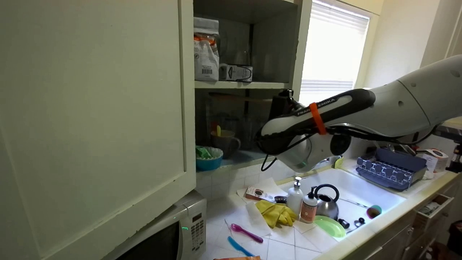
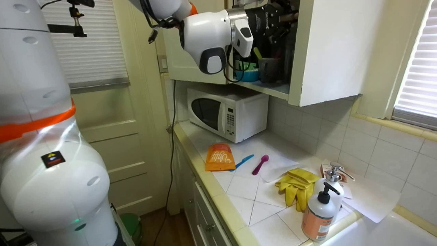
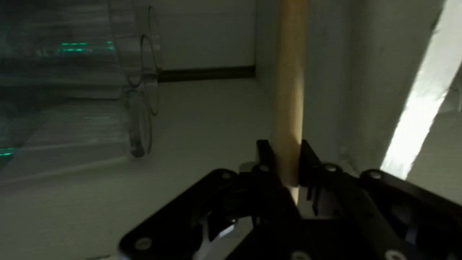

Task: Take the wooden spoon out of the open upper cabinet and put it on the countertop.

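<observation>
My gripper (image 3: 285, 159) is shut on the light-brown handle of the wooden spoon (image 3: 290, 72) in the wrist view. The spoon's head is out of that view. In an exterior view the spoon (image 1: 238, 97) lies roughly level, raised beneath the middle shelf of the open upper cabinet (image 1: 276, 50); the arm hides the gripper there. In an exterior view the gripper (image 2: 281, 20) reaches into the cabinet (image 2: 338, 51), with a short piece of the spoon (image 2: 290, 16) showing at its fingers. The white tiled countertop (image 2: 239, 208) is below.
A blue bowl (image 1: 209, 159) and a mug (image 1: 225, 142) stand on the lower shelf. Clear glasses (image 3: 133, 119) are left of the spoon. A microwave (image 2: 228, 109), orange bag (image 2: 220, 157), purple spoon (image 2: 260, 164), blue knife (image 2: 244, 160), yellow gloves (image 2: 297, 186) and soap bottle (image 2: 319, 215) are on the counter.
</observation>
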